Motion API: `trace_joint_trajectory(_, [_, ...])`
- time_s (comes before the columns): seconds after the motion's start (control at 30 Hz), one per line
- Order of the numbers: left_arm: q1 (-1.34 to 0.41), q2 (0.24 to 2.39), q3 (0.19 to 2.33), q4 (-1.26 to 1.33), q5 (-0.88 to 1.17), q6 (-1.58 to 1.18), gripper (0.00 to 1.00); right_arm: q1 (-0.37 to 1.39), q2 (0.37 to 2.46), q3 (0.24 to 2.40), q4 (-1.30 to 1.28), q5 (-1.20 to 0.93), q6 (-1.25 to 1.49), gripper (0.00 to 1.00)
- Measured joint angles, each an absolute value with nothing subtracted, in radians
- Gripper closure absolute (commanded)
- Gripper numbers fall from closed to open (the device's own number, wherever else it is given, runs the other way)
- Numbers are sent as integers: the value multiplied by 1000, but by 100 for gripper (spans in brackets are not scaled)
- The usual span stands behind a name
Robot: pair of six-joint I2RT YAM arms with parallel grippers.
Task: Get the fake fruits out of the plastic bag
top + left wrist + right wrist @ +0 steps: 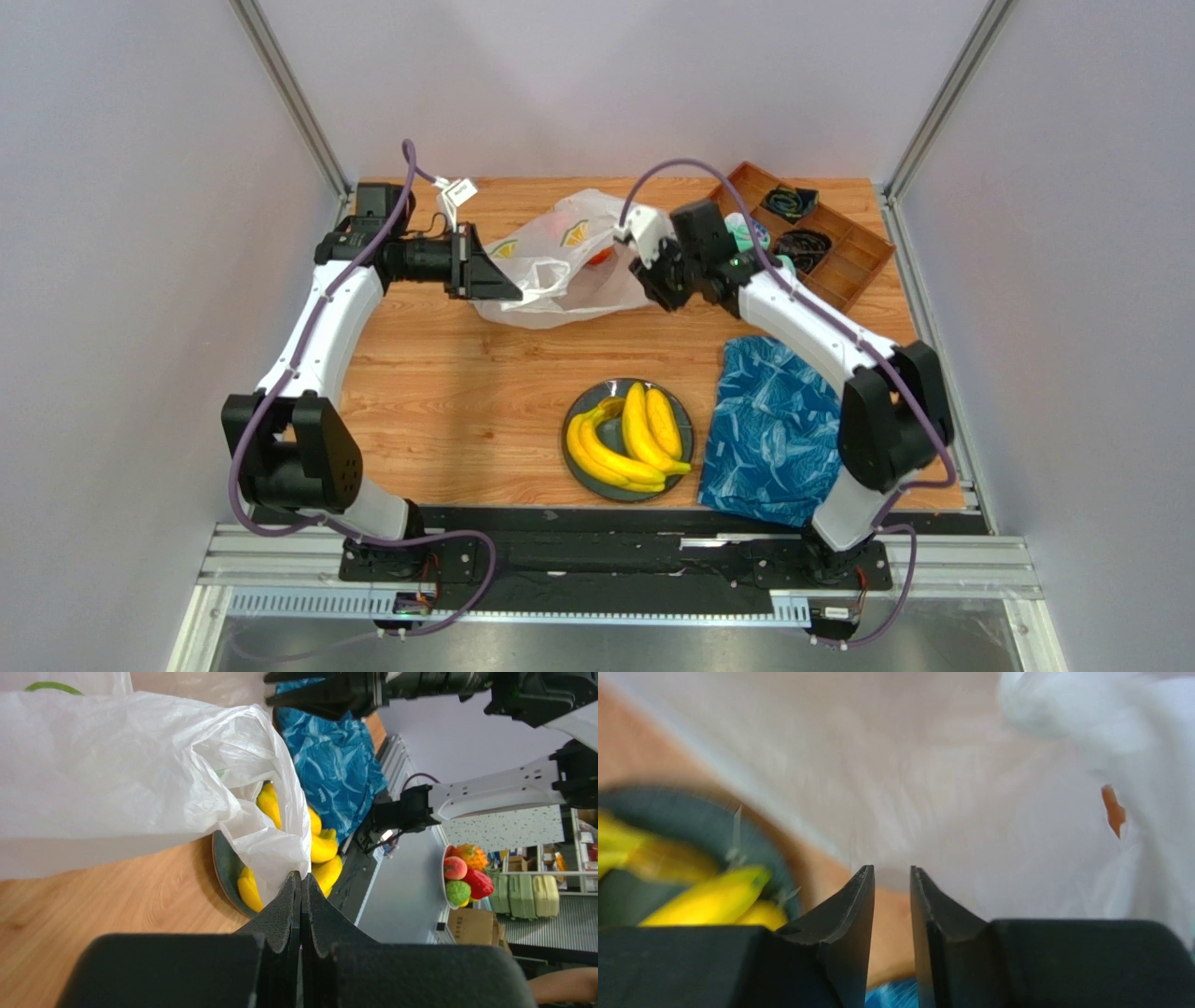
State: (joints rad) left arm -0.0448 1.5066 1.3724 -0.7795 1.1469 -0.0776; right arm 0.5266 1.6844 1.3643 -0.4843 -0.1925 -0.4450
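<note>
The left gripper [300, 878] is clenched on a fold of the plastic bag [561, 266] at the bag's left side, probably to anchor it while it is emptied. The right gripper [891, 871] sits at the bag's right side, jaws a narrow slit apart, gripping nothing. A red fruit [601, 259] shows through the bag; the bananas [631, 434] lie on a plate [606, 395] nearer the arm bases than the bag. No writing is legible, only a lemon-slice print [577, 235] on the bag

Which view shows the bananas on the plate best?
Top external: the bananas lie whole and unobstructed on the plate. Left wrist shows them partly hidden behind the plastic bag; right wrist shows only a blurred part at its left edge.
</note>
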Motion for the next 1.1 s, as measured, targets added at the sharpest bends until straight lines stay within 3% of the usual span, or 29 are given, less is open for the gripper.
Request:
trace_joint_trajectory(0.13, [-44,1391,1272,-848,1113,-34,100,585,1517,1109,-550,-205,-445,69])
trace_joint_trajectory(0.23, [-45,1268,1205,-908,1116,-1,100,590,1457,1060,-659,-230,-461,69])
trace_joint_trajectory(0.37, [-46,1180,1185,-910,1106,6,100,553,1489,1182,-719,-275,-465,66])
trace_joint_trajectory(0.5, [-46,1224,1210,-890,1076,2,100,551,1618,1471,-731,-393,-460,59])
trace_joint_trajectory(0.53, [-46,1246,1227,-889,1071,2,100,556,1634,1518,-735,-416,-461,56])
trace_joint_trajectory(0.6, [-46,1285,1261,-884,1063,2,100,566,1654,1602,-747,-477,-463,39])
trace_joint_trajectory(0.7, [-46,1308,1291,-876,1061,1,100,576,1654,1652,-754,-553,-461,29])
trace_joint_trajectory(0.73, [-46,1308,1294,-875,1061,1,100,581,1655,1655,-752,-572,-461,0])
trace_joint_trajectory(0.87, [-46,1308,1296,-872,1059,1,100,617,1694,1655,-734,-497,-459,0])
trace_joint_trajectory(0.9, [-46,1308,1296,-873,1058,1,84,629,1713,1656,-721,-442,-458,0])
trace_joint_trajectory(1.0, [-46,1309,1312,-879,1036,1,61,653,1775,1656,-673,-285,-466,0])
trace_joint_trajectory(1.1, [-46,1314,1349,-883,1007,-1,53,661,1837,1671,-645,-140,-492,0])
